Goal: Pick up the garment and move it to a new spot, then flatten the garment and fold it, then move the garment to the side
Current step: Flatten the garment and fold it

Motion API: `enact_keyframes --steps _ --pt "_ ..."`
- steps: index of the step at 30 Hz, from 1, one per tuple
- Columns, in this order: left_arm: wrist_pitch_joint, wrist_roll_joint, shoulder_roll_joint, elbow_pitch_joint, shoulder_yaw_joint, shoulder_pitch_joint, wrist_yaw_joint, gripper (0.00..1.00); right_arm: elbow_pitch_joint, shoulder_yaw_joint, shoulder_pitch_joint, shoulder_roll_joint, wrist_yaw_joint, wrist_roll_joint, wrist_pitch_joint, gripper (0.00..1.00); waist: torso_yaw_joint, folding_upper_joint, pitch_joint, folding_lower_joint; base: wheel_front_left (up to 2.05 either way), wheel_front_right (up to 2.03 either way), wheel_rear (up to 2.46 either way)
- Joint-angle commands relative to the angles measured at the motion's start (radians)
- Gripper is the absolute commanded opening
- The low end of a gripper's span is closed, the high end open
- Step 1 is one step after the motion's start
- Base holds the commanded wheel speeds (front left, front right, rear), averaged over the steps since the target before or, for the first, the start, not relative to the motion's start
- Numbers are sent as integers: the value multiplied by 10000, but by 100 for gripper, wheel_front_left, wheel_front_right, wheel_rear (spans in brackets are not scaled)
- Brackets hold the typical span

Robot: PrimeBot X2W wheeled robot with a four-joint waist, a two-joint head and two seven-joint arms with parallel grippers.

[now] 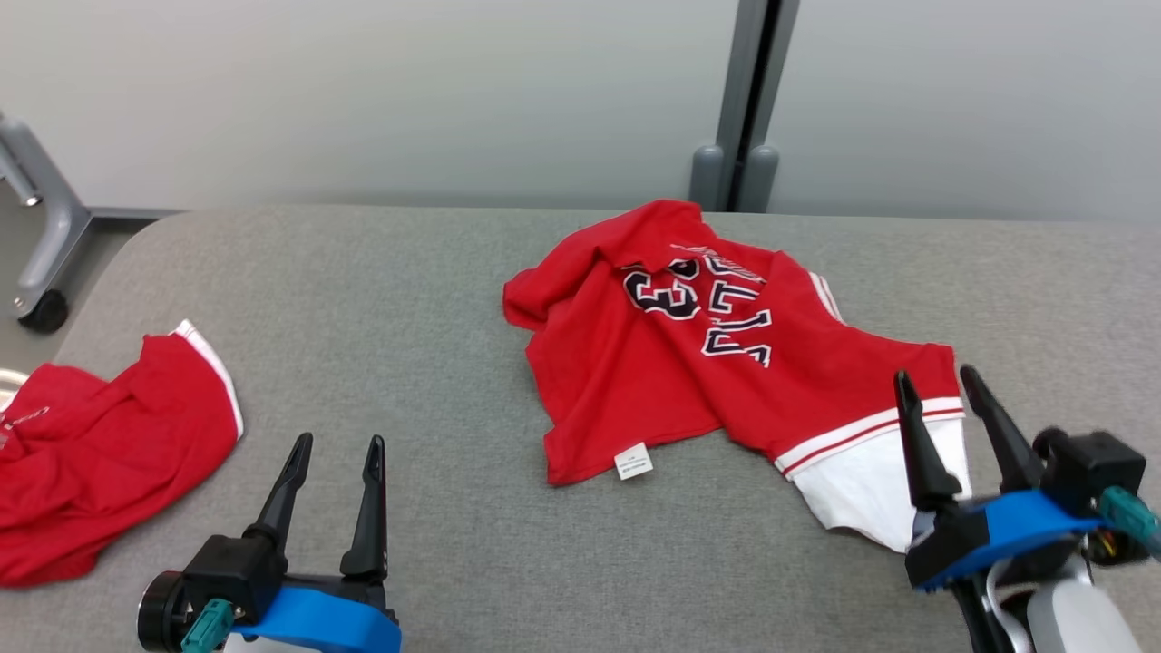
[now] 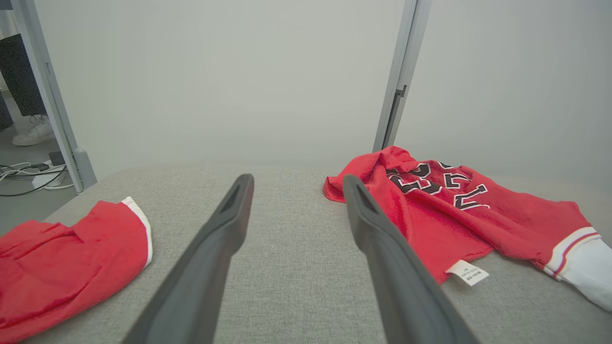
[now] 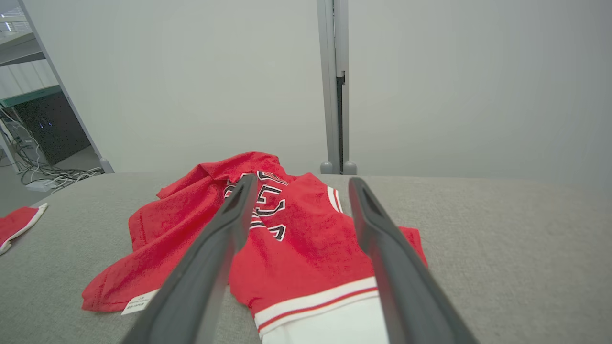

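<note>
A crumpled red garment [image 1: 689,363] with dark lettering, a white striped sleeve and a small white label lies on the grey table [image 1: 408,299], right of centre; it shows too in the left wrist view [image 2: 459,215] and the right wrist view [image 3: 306,239]. My right gripper [image 1: 939,385] hovers open over the garment's white sleeve end, nothing between its fingers [image 3: 210,258]. At the near left my left gripper [image 1: 337,449] stands open above bare table, well left of the garment, and its fingers [image 2: 210,258] frame empty cloth surface.
A second red garment [image 1: 100,444] with white trim lies bunched at the table's left edge. A grey post [image 1: 739,100] and pale wall panels stand behind the table. A wheeled grey frame leg [image 1: 41,245] is at the far left. A person's shoe [image 2: 33,134] and floor cables lie left.
</note>
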Motion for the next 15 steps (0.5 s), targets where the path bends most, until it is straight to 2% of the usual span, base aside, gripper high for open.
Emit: enact_keyframes --steps 1,6,15 --pt "49 -31 60 -24 15 93 27 100 -202 -82 355 84 1 -59 129 100 -176 1 -164 2 0 0 0" --pt "143 -93 137 19 21 380 129 100 -1270 -376 1446 449 1 -299 673 100 -458 1 -372 2 0 0 0" --pt "188 -254 238 88 139 870 296 100 -2037 -544 2144 623 1 -361 1184 100 -812 1 -573 2 0 0 0"
